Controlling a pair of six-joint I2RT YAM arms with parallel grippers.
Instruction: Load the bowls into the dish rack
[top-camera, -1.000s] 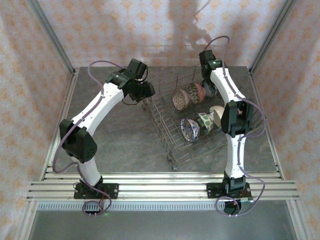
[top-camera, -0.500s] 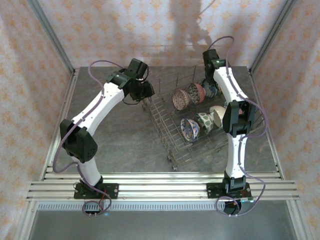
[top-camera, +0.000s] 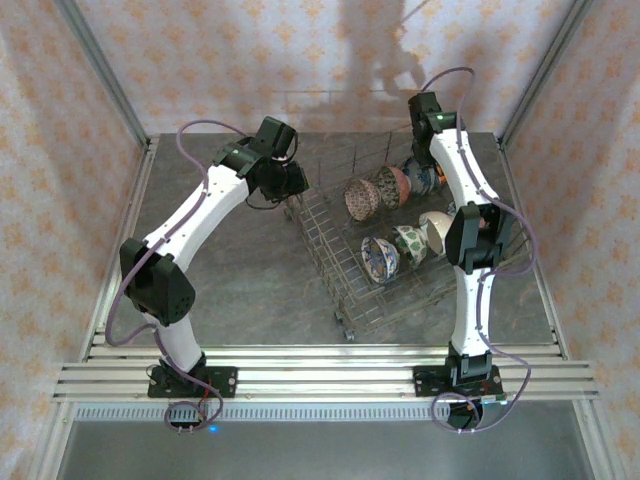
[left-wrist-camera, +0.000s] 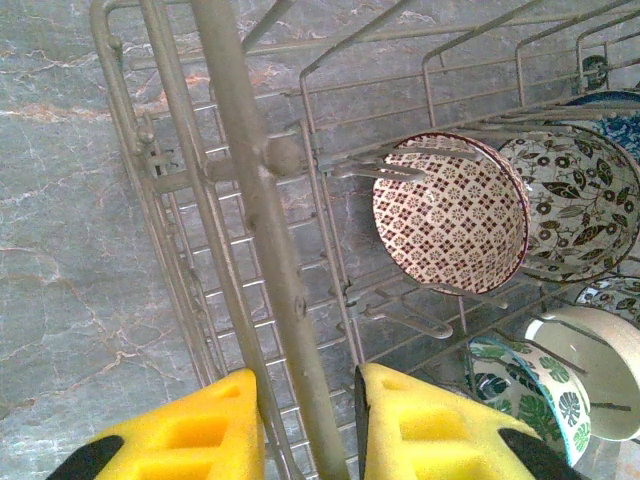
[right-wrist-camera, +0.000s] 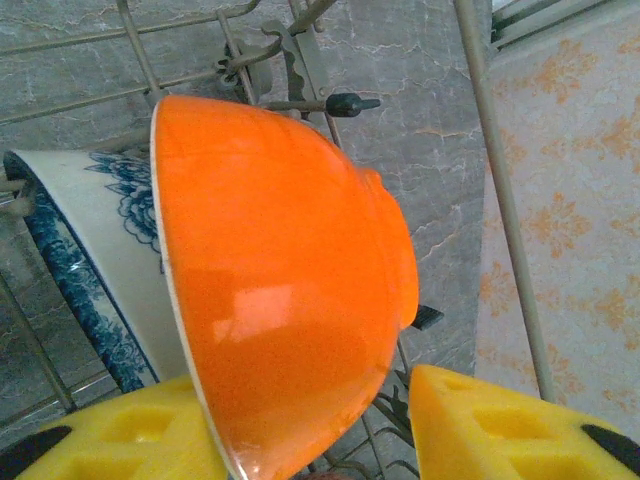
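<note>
The grey wire dish rack (top-camera: 345, 290) lies at the table's middle right. Several bowls stand on edge between its tines: a brown-patterned one (left-wrist-camera: 450, 215), a dark floral one (left-wrist-camera: 580, 200), a green leaf one (left-wrist-camera: 530, 400) and a cream one (left-wrist-camera: 600, 360). My left gripper (left-wrist-camera: 308, 420) is at the rack's far left corner, closing on its thick rim bar (left-wrist-camera: 255, 200). At the rack's far end, my right gripper (right-wrist-camera: 310, 420) is open astride the bright orange bowl (right-wrist-camera: 290, 270), its right finger (right-wrist-camera: 490, 430) standing apart from the bowl. A blue-and-white bowl (right-wrist-camera: 100, 240) leans just behind the orange one.
The rack sits askew on the grey marbled table (top-camera: 240, 270). Patterned walls and metal posts (top-camera: 525, 90) close in the far side, near my right wrist. Bare table lies left of the rack.
My right wrist has turned a little in place above the rack's end. The left arm has stayed at the rack's corner.
</note>
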